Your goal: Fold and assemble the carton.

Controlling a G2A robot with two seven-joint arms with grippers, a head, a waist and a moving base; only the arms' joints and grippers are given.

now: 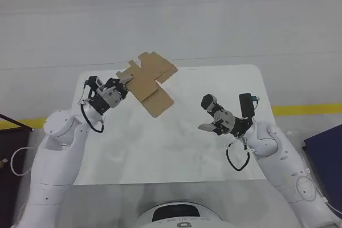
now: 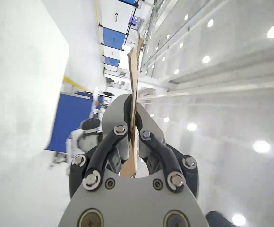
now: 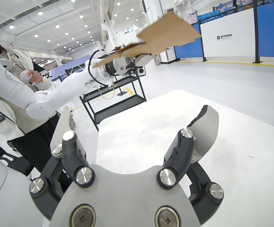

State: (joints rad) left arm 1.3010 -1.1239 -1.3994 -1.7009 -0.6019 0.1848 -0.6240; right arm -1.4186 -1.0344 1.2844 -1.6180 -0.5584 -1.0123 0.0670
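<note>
The carton [image 1: 151, 85] is a flat cardboard blank with none of its panels turned up, and it is in the air rather than lying down, held over the far left part of the worktop [image 1: 159, 154], with its far flaps reaching out past the far edge. The left hand [image 1: 121, 91] is clamped on the blank's left edge, and from that wrist the board runs edge-on straight out between the closed fingers. The right hand [image 1: 207, 115] hangs over the right side of the worktop with its fingers spread apart and nothing in them, well apart from the cardboard. I'd say the folding proper has not begun and the step in hand is getting a second grip on the blank. To do that well, the right hand should come in on a free panel nearest it and close just beside a crease, not out at a flap tip, where the thin board would only bend. The left grip sits on one edge alone, so the sheet could swivel or sag when pushed – lowering it until a panel rests on the worktop would give the fold something to press against.
</note>
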